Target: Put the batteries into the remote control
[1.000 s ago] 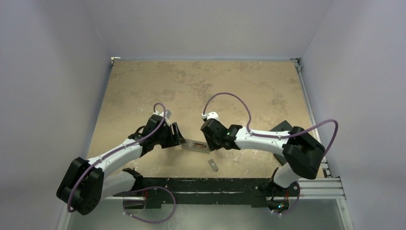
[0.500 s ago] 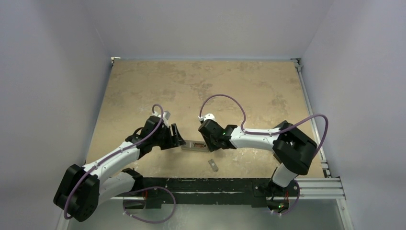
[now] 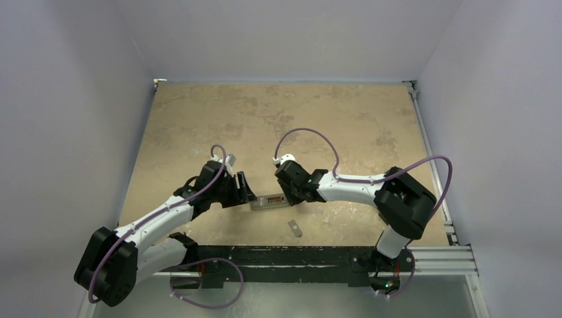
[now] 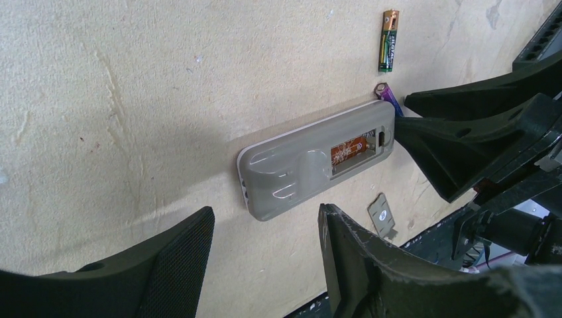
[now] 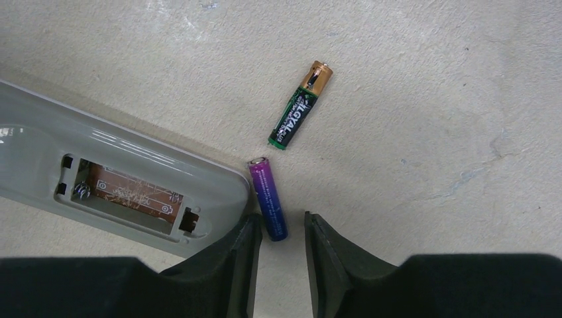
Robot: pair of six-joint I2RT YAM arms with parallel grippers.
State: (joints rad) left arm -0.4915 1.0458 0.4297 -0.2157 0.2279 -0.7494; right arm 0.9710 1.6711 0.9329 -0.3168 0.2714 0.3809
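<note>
The remote control (image 4: 318,159) lies face down, grey underside up, its battery recess (image 5: 129,190) open and empty. It also shows in the top view (image 3: 270,201). The purple battery (image 5: 268,197) lies on the table by the remote's end. My right gripper (image 5: 281,225) is open, its fingertips either side of that battery's near end, not closed on it. The dark battery with the brassy end (image 5: 300,105) lies just beyond. My left gripper (image 4: 265,228) is open and empty just short of the remote's other end.
The small flat grey cover piece (image 3: 295,228) lies on the table near the front edge; it also shows in the left wrist view (image 4: 380,214). The black rail (image 3: 298,255) runs along the table's near edge. A black slab is partly hidden behind the right arm.
My right gripper has moved left and a little away, toward the remote's end. My left arm has hardly moved.
</note>
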